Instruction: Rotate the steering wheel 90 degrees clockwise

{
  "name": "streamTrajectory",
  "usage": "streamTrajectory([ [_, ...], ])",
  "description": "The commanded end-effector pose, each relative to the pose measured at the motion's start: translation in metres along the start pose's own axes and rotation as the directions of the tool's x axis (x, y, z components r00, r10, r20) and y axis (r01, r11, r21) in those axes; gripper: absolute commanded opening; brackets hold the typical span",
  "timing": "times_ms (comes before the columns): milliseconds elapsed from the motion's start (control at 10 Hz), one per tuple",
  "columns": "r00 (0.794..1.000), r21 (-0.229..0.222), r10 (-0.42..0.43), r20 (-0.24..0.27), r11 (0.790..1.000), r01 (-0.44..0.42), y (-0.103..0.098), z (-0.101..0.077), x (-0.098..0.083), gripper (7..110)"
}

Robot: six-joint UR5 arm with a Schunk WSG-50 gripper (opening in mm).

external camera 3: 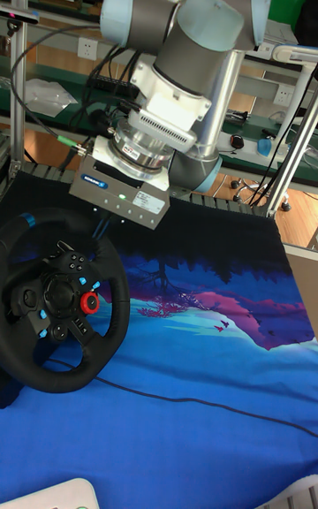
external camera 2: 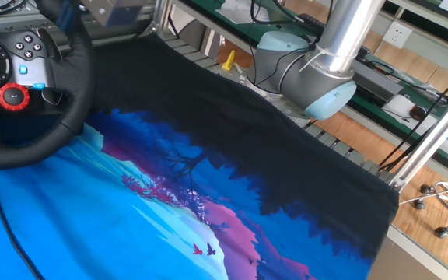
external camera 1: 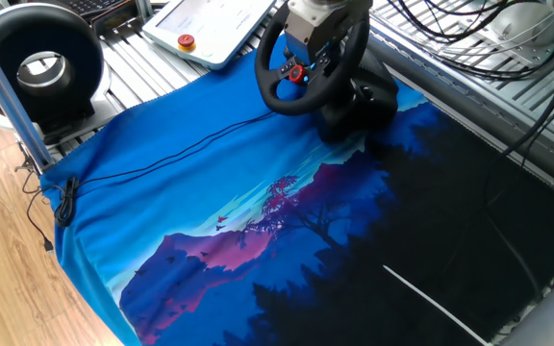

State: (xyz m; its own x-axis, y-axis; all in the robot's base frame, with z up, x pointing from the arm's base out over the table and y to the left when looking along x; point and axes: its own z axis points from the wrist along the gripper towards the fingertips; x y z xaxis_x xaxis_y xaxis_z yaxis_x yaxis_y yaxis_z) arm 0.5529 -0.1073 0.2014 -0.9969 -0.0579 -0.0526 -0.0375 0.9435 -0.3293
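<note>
Grey arm (external camera 3: 190, 49) — pale-blue joint caps, black cables

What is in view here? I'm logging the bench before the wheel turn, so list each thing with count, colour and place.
steering wheel: one, black with a red button and a blue rim stripe, at the far edge of the cloth on its bulky base.
cloth: one, blue, purple and black landscape print, covering the table.
thin cable: one, black, running across the blue part of the cloth.
ring-shaped device: one, black with a silver-white centre, off the cloth's corner.
pendant: one, white with a red button, beside the cloth.
yellow object: one, small, beyond the cloth.
gripper: one, silver body just above the wheel's top rim; fingers hidden behind the rim.
arm: one, grey and silver.
</note>
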Motion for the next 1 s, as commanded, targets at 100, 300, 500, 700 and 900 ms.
streamTrajectory([
  [100,0.998,0.033,-0.020,0.062,0.999,0.018,-0.002,0.013,-0.018,7],
  [300,0.998,-0.015,-0.008,0.066,1.000,0.009,0.012,0.016,-0.020,7],
  [500,0.998,-0.044,-0.004,0.064,0.999,0.007,0.021,0.017,-0.020,7],
  [700,0.999,-0.053,-0.001,0.034,0.999,0.003,0.024,0.019,-0.012,7],
  [900,1.000,-0.072,0.001,-0.007,0.997,-0.001,0.028,0.022,-0.001,7],
])
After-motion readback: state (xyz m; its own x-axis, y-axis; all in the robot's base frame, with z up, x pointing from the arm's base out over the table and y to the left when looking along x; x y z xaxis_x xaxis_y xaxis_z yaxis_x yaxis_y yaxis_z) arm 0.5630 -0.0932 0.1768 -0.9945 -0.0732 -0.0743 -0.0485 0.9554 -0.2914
